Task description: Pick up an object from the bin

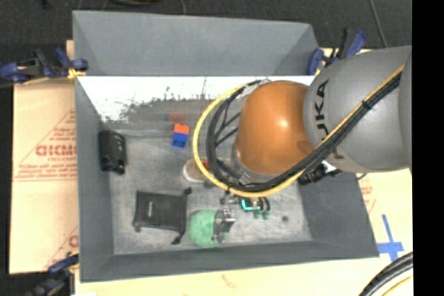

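One round green fuzzy lump (pixel 200 228) at end effector (pixel 225 222); grip state unreadable; flat black pouch (pixel 159 210) beside.

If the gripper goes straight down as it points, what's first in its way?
Likely the right edge of the green rounded thing under the gripper, near the bin's front wall; depth unclear, could miss onto floor.

Single camera above bin (pixel 97 149), angled down, arm (pixel 361 114) entering right.

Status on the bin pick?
Jaws low at the green ball, front of bin; open or shut unclear. Black pouch close beside the ball.
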You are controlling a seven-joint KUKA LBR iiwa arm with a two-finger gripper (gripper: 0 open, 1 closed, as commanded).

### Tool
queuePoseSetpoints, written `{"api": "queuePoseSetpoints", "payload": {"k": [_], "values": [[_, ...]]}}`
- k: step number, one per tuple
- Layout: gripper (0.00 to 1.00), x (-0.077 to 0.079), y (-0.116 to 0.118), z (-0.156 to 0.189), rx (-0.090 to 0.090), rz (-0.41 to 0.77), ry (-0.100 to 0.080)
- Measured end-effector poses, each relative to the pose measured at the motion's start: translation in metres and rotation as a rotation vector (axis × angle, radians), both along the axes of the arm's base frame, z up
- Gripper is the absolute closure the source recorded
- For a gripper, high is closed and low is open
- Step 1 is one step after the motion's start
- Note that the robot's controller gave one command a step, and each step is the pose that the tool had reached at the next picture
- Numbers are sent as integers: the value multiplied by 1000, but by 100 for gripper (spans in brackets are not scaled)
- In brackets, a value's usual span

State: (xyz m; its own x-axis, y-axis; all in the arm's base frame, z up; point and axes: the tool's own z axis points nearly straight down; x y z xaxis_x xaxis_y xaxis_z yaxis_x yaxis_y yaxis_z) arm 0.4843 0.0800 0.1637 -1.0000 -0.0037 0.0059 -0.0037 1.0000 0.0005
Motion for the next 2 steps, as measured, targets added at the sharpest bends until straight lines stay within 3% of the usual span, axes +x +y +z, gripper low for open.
{"api": "queuePoseSetpoints", "payload": {"k": [1,2], "values": [[0,2,0,4,1,-3,-8],[100,-5,-6,-91,2,47,-16]]}}
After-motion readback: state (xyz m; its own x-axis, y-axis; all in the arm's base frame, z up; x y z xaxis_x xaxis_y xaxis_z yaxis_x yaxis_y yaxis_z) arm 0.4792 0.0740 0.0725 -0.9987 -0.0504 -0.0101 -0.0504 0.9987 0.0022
